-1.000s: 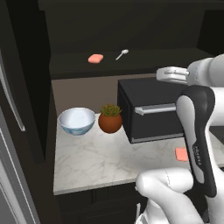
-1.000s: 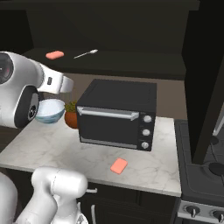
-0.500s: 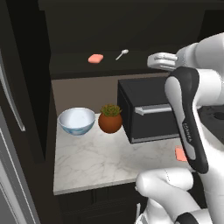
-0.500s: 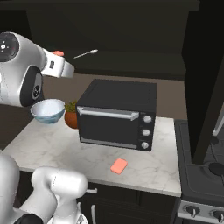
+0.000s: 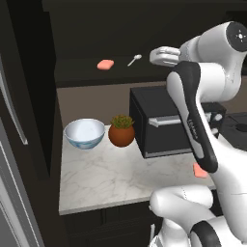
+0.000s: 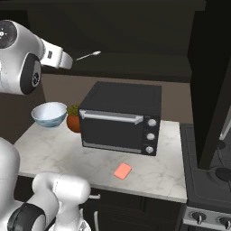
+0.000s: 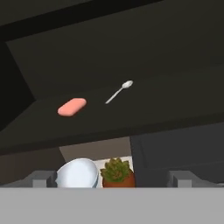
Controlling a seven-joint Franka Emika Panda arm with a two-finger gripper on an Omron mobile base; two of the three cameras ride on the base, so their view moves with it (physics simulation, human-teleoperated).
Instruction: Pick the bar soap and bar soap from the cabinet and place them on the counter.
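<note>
The pincer (image 5: pixel 157 55) hangs with its jaws wide apart and empty, level with the open cabinet (image 5: pixel 87 29) shelf. One bar soap (image 7: pixel 72 106) lies on that shelf ahead of it and off to its left, long axis running roughly crosswise. A spoon (image 7: pixel 118 92) rests to the right of the soap. The second bar soap (image 6: pixel 122 171) already sits on the tabletop (image 6: pixel 58 153) below, before the toaster oven (image 6: pixel 122 117).

Open cabinet (image 5: pixel 77 77) shelf front, spoon (image 5: pixel 134 59) beside bar soap (image 5: pixel 105 64) (well apart).
</note>
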